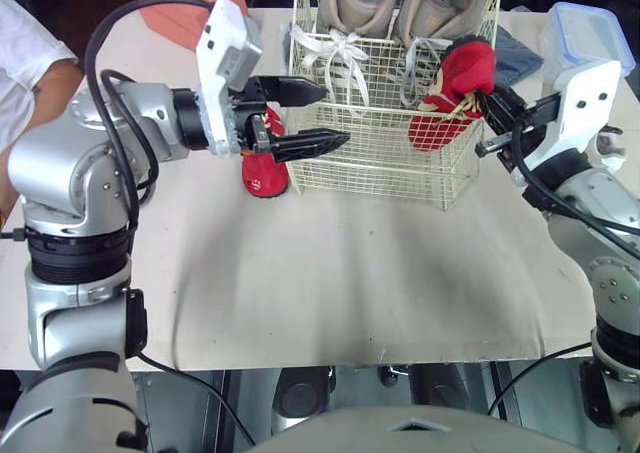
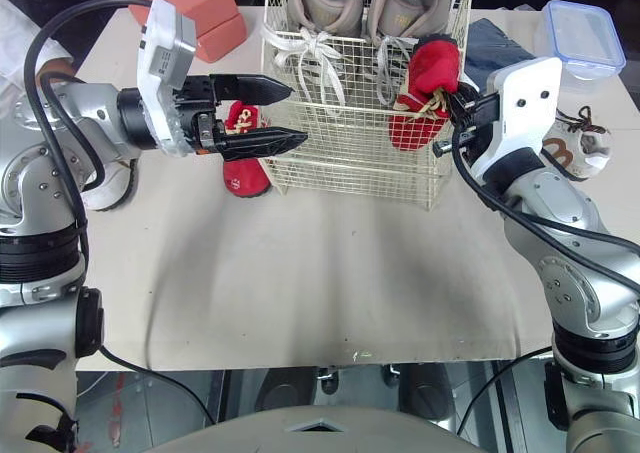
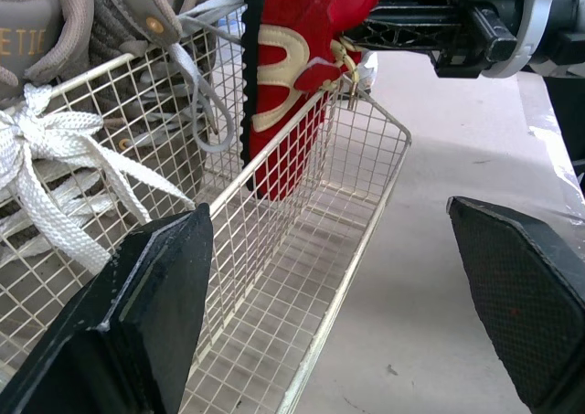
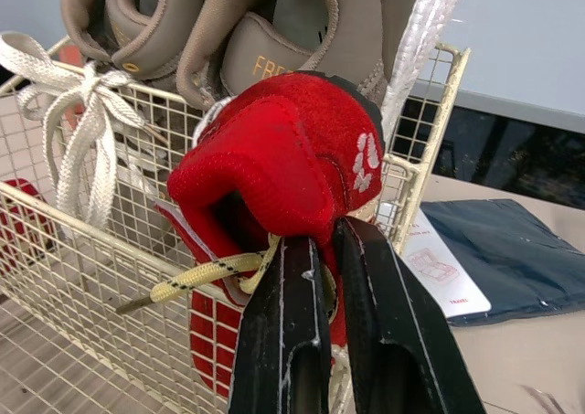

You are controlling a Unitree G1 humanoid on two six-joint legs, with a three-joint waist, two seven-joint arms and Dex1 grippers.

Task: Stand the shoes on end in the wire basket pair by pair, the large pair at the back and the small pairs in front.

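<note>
Nearest, bare tabletop. Beyond it, left gripper spread wide and empty, hovering at front left corner of wire basket. Just behind, loose red shoe on tabletop beside basket's left wall, outside it. Right gripper clenched on collar of held red shoe, toe down at right end of basket's middle row, top above rim. Large beige pair on end at back, white laces draped over wire.

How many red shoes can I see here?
2. One red shoe is gripped by the right hand at the right end of the wire basket's middle row; the other red shoe stands on the table left of the basket, behind the left hand. Others may be hidden.
</note>
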